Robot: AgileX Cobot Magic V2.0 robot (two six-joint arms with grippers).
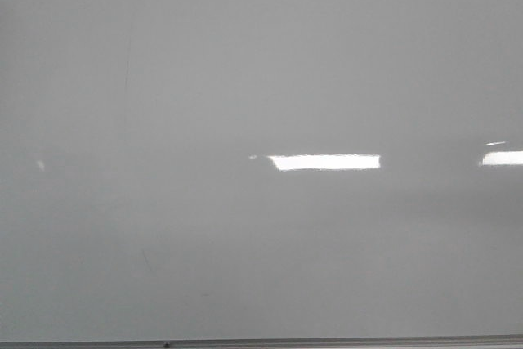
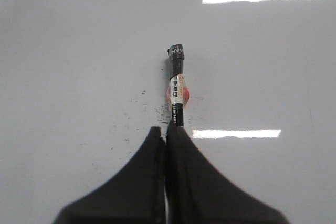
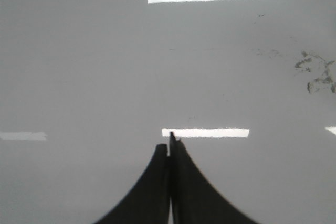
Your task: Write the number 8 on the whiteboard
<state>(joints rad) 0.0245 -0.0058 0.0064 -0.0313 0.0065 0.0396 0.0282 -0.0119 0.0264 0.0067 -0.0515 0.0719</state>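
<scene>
Black fingers of left gripper (image 2: 167, 129) pressed together on a black marker (image 2: 177, 85); marker sticks out past the fingertips, white and red label band around its middle, grey end farthest from the fingers. Whether that end touches the whiteboard (image 2: 63, 51) cannot be told. Faint black specks and smudged flecks on the board close around the marker, mostly beside the fingertips.

Black fingers of right gripper (image 3: 169, 148) closed flat against each other, nothing visible between them. Dark smeared residue (image 3: 316, 73) on the board well off to one side of that gripper, with fainter specks near it.

Glossy pale grey board fills every view. Bright rectangular light reflections (image 1: 325, 162) across the surface in front view, more near each wrist camera. Thin grey metal edge strip (image 1: 327, 341) along the bottom of front view. Neither arm nor gripper seen in front view.

No drawn number 8 seen in any view; board surface in front view bare apart from reflections and faint scuffs.
</scene>
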